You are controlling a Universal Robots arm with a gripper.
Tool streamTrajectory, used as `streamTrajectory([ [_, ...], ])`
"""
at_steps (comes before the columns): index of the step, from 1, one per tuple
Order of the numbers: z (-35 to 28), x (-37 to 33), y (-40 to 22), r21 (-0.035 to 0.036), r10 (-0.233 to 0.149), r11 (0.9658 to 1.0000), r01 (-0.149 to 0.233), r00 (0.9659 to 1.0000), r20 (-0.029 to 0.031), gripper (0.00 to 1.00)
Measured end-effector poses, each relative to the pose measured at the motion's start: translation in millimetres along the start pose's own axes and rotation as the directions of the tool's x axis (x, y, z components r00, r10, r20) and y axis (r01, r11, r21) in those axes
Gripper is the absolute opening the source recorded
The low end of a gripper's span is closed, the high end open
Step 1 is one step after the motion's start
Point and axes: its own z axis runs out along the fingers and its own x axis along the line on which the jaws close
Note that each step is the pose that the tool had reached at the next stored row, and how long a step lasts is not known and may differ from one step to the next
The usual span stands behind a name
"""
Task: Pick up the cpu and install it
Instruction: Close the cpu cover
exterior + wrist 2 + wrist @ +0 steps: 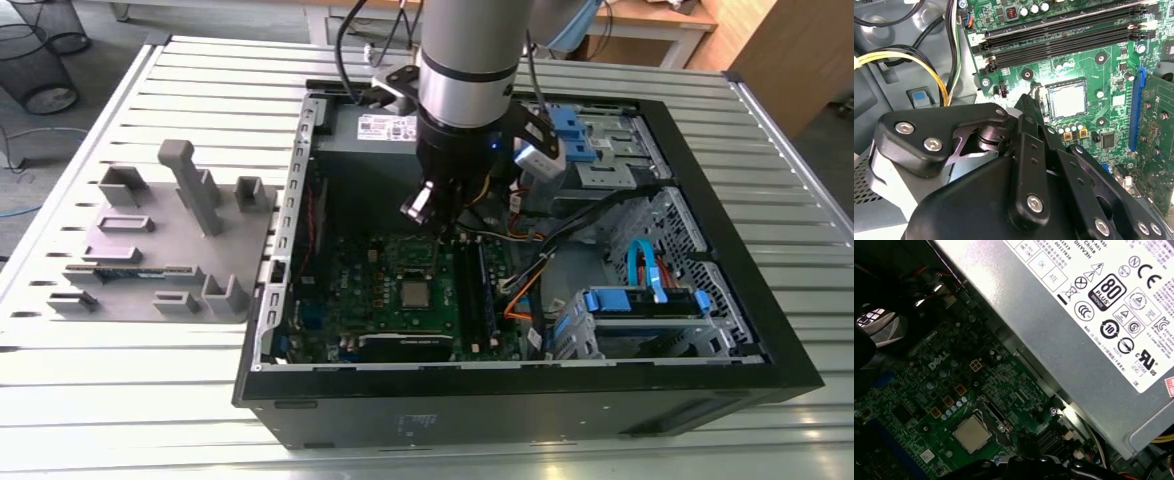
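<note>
My gripper (447, 222) hangs inside the computer case (534, 392), just above the motherboard (367, 300); it is pressed together, holding nothing. The cpu (418, 293) lies in its socket (1068, 81), slightly nearer. If I descend off-line, I could skew the chip.

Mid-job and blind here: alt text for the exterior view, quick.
The small square silver-topped cpu lies flat on the green motherboard inside an open black computer case; the arm's black gripper hangs above the board, clear of the chip. A grey fixture stands on the slatted metal table at the exterior view's left.
</note>
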Motion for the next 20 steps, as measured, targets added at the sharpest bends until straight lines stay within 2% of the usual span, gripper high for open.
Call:
streamTrajectory([
  [12,0.2,4.4,0.1,0.0001,-0.006,1.0000,0.006,1.0000,0.0003,0.11],
  [20,0.4,5.6,-3.6,0.0001,-0.006,1.0000,0.006,1.0000,0.0004,0.11],
])
